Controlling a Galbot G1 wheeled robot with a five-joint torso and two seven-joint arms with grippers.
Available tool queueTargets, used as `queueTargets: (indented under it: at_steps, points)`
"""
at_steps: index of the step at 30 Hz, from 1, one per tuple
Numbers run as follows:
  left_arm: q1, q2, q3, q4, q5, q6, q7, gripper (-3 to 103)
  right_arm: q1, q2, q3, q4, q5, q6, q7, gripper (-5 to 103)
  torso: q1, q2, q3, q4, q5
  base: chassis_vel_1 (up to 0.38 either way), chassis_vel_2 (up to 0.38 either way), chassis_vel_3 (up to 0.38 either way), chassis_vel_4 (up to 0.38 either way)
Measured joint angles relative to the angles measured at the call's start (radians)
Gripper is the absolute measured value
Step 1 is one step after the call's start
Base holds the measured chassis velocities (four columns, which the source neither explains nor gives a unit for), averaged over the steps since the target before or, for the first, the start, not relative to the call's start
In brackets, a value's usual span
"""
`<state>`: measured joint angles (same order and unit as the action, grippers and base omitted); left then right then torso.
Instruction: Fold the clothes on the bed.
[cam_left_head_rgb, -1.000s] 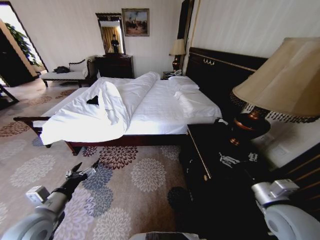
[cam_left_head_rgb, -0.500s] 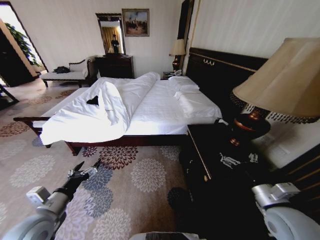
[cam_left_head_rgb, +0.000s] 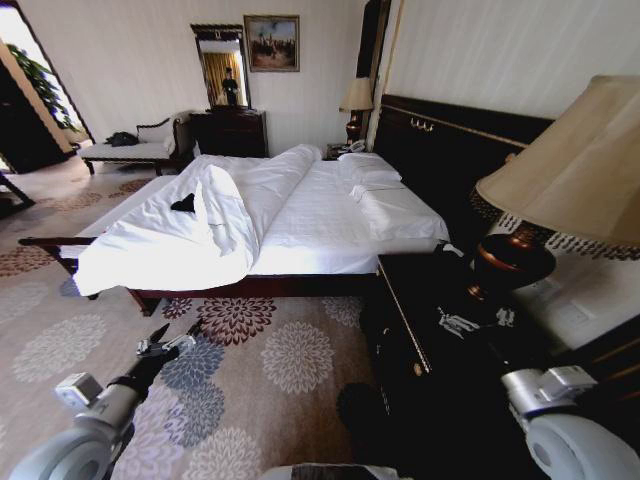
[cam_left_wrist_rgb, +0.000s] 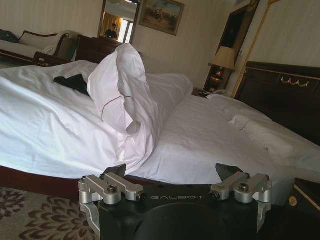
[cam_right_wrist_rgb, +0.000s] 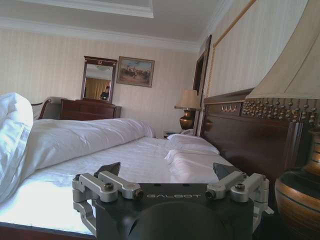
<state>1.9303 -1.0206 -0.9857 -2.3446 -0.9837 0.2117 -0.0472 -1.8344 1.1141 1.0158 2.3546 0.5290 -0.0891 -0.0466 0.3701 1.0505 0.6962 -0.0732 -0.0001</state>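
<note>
Bed (cam_left_head_rgb: 330, 215), clothes (cam_left_head_rgb: 184, 204) beyond left gripper (cam_left_head_rgb: 172, 336)

We count one bed (cam_left_head_rgb: 300, 215), one duvet (cam_left_head_rgb: 190, 235) and one black top (cam_left_head_rgb: 184, 204). Pillows (cam_left_head_rgb: 372, 172) — we make out two at the headboard, though more could be hidden. Two lamps: one close (cam_left_head_rgb: 560, 190), one far (cam_left_head_rgb: 355, 100). One mirror (cam_left_head_rgb: 223, 65), one picture (cam_left_head_rgb: 271, 43), one chaise (cam_left_head_rgb: 130, 150), one dresser (cam_left_head_rgb: 230, 132). Two grippers — left (cam_left_wrist_rgb: 175, 177), right (cam_right_wrist_rgb: 167, 175).
</note>
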Motion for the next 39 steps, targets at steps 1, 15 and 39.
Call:
queueTargets:
  at_steps: [1, 15, 39]
  points:
    - [-0.001, 0.001, 0.000, 0.000, 0.000, 0.000, 0.000, 100, 0.001, 0.001, -0.002, 0.000, 0.000, 0.000, 0.000, 100, 0.000, 0.000, 0.000, 0.0000, 0.0001, -0.051, 0.047, 0.053, -0.054]
    - [-0.001, 0.000, 0.003, 0.000, 0.008, 0.002, 0.000, 100, 0.002, 0.010, -0.003, -0.003, 0.001, 0.000, -0.003, 100, 0.000, 0.000, 0.000, 0.0000, 0.0001, -0.128, 0.109, 0.126, -0.108]
    - [0.006, -0.010, 0.010, -0.007, 0.031, 0.002, -0.001, 100, 0.000, 0.035, -0.010, -0.006, -0.010, -0.004, -0.012, 100, 0.000, 0.000, 0.000, 0.0000, 0.0001, -0.119, 0.116, 0.119, -0.115]
